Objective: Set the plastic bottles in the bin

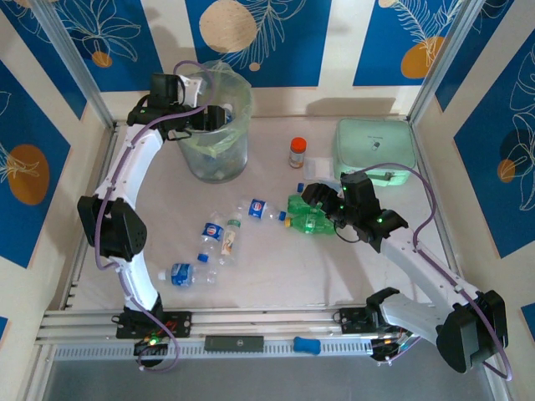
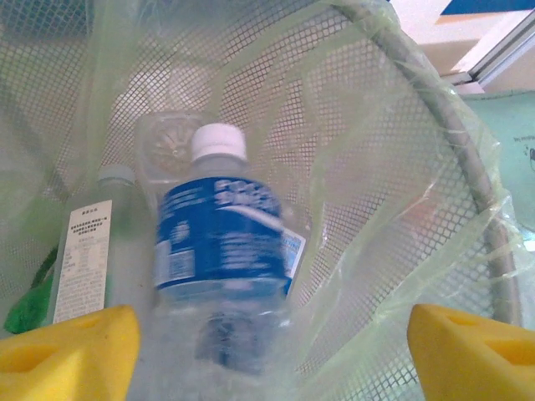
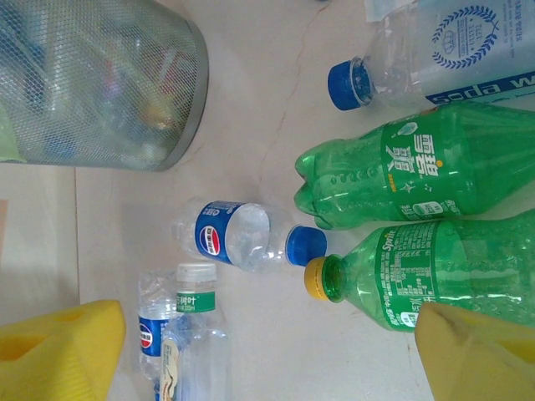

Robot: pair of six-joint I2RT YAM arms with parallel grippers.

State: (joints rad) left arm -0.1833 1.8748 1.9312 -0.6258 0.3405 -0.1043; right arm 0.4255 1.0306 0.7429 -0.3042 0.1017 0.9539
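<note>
left pincer point(image 2: 272, 355) over blue-labelled bottle point(image 2: 221, 242) in bin point(image 2: 436, 113)

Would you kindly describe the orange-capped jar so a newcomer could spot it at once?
Find the tall pale-green bin at the back left, then look right toward the mint-green case. The jar stands upright between them. Unlike the bottles lying in front of it, it is short, with an orange cap.

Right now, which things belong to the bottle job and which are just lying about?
Job: bin; blue-label bottle in it; clear bottles on the table; green bottles.
Lying about: orange-capped jar; mint-green case.
</note>
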